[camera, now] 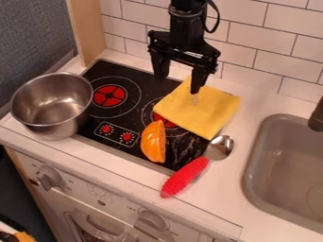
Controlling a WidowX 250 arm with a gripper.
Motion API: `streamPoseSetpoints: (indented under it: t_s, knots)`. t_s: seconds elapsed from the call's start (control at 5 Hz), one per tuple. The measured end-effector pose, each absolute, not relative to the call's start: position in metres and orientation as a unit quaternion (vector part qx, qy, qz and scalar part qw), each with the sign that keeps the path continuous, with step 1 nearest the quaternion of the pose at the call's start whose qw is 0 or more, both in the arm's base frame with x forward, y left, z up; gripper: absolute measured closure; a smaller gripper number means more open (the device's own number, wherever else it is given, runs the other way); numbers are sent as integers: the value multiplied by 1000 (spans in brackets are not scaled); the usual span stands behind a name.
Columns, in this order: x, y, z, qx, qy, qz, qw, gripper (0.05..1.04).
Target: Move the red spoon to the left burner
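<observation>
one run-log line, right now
hand: open, empty, over back right of stove | red spoon: ungrasped, stove's front-right corner | left burner: no spoon, pot beside | task: not done

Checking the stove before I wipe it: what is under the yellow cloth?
The cloth covers part of the right burner, whose red edge peeks out; anything else beneath is hidden.
</observation>
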State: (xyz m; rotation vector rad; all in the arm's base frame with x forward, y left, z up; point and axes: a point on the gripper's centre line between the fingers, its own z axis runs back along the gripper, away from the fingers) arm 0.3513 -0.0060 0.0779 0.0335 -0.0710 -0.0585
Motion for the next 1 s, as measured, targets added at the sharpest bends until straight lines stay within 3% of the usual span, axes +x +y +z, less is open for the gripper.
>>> streamPoseSetpoints:
  t_s: [0.4,0.6,1.0]
  knots:
    - [334,-29,61,16,-12,-63,998,84]
    - [306,-67,75,30,-34,-136,990,84]
    - [267,-80,37,57,11,-176,983,84]
